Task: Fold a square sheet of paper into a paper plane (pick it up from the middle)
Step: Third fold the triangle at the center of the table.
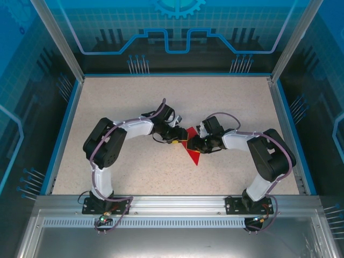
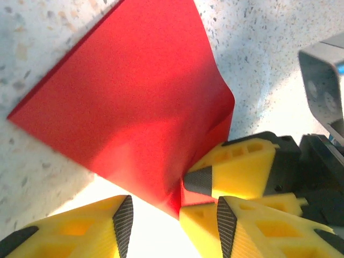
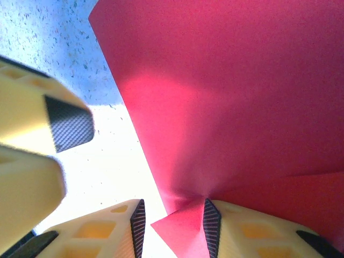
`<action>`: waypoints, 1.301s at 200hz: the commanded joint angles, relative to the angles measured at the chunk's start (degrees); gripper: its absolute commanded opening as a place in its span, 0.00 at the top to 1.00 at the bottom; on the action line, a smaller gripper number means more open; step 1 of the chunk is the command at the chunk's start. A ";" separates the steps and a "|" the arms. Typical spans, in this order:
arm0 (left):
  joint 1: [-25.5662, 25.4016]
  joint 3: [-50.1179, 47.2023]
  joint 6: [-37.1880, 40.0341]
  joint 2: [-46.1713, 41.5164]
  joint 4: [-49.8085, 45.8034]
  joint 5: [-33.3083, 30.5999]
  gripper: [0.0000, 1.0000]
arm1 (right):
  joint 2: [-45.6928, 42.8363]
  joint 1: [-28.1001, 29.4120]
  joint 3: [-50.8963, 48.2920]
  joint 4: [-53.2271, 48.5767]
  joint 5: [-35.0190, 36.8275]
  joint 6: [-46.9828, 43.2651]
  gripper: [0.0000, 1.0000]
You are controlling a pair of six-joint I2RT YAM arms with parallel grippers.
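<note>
The red paper (image 1: 193, 154) lies mid-table, folded to a pointed triangular shape. Both grippers meet across its middle. My left gripper (image 1: 180, 141) comes in from the left. In the left wrist view the paper (image 2: 134, 97) buckles at its right edge and its lower corner dips into my left gripper (image 2: 173, 220), which is open. A right fingertip (image 2: 201, 181) presses that buckled edge. In the right wrist view the paper (image 3: 242, 97) has a small folded flap between the pads of my right gripper (image 3: 173, 223), open, and touches only the right-hand pad (image 3: 210, 223).
The speckled tabletop (image 1: 134, 107) has a blue rim and glass walls around it. The left gripper's fingers (image 3: 59, 123) sit close at the left of the right wrist view. Both arms bend in toward the centre, elbows outward.
</note>
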 commanded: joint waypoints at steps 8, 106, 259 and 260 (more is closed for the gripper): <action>0.41 -4.28 -3.42 -6.52 0.31 -1.63 0.52 | -0.01 0.38 -1.55 -0.72 2.90 -0.42 0.62; -5.36 -14.33 -9.25 -13.09 9.42 -2.81 0.68 | 0.48 -0.52 -3.48 1.02 1.43 1.72 0.74; -8.12 -10.62 -10.88 -2.90 17.58 -2.77 0.82 | 0.37 -1.00 -4.16 0.37 0.91 0.98 0.96; -8.13 -10.61 -10.90 -2.82 17.52 -2.75 0.82 | 0.38 -0.98 -4.17 0.38 0.90 0.98 0.96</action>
